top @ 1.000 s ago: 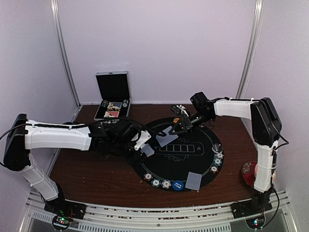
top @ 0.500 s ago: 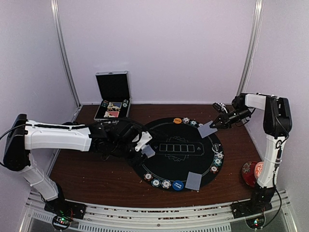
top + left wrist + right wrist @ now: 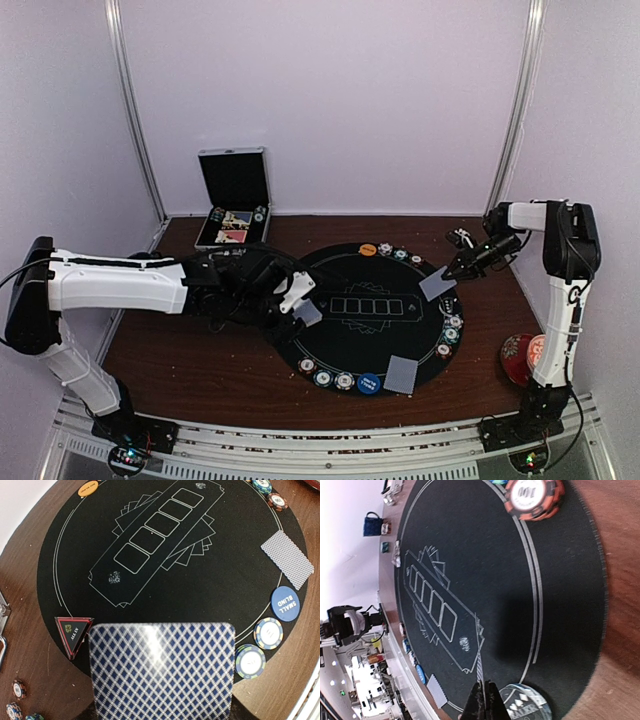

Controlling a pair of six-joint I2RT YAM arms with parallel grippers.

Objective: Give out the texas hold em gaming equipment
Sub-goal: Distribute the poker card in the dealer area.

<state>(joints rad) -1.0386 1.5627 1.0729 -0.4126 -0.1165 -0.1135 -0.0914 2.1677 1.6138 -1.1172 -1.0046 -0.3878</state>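
A round black poker mat lies mid-table. My left gripper is at its left edge, shut on grey-blue-backed playing cards that hide its fingers in the left wrist view. A red triangle marker lies just left of those cards. My right gripper is shut on one card, held low over the mat's right rim and seen edge-on in the right wrist view. Another card lies face down at the front rim beside the blue disc. The orange disc lies at the far rim.
Poker chips lie along the front rim, the right rim and the far rim. A clear dealer button lies under my right fingers. An open metal case stands at the back left. A red floral cup stands front right.
My right arm has swung from the mat's far middle to its right rim, carrying the card and lowering it. My left arm has stayed put with its cards.
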